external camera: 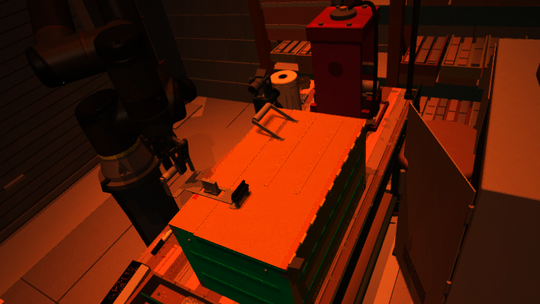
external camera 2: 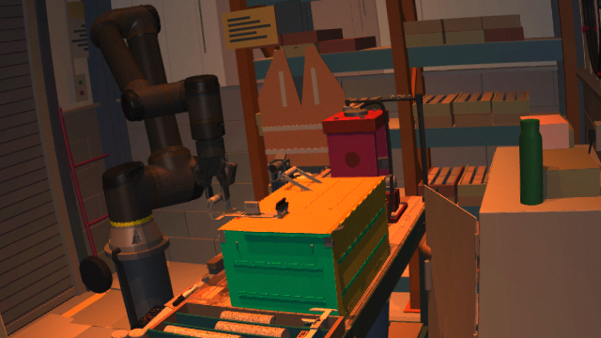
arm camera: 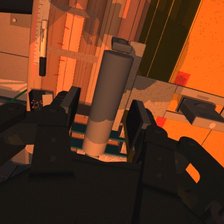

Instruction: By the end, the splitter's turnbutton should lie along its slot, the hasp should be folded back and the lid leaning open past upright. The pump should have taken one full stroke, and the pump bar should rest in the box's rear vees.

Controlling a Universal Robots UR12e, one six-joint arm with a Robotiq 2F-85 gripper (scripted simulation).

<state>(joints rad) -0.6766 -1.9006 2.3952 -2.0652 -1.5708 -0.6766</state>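
Note:
The hasp's grey round handle [arm camera: 107,105] stands between the fingers of my gripper [arm camera: 101,113], which is open and holds nothing. The hasp strap [external camera: 205,191] sticks out flat from the near long edge of the green box's closed orange lid [external camera: 279,177], and my gripper [external camera: 177,160] hangs just off that edge over the handle [external camera: 168,175]. A small dark turnbutton [external camera: 240,192] sits on the lid by the strap. A wire-framed bar [external camera: 266,117] rests on the lid's far end. The red pump [external camera: 340,56] stands behind the box.
The box's lid edge lies just right of my fingers. A black marker [external camera: 161,242] and a tray of rolls [external camera 2: 244,324] lie on the bench below. A paper roll [external camera: 286,87] stands by the pump. A board [external camera: 434,196] leans on the right.

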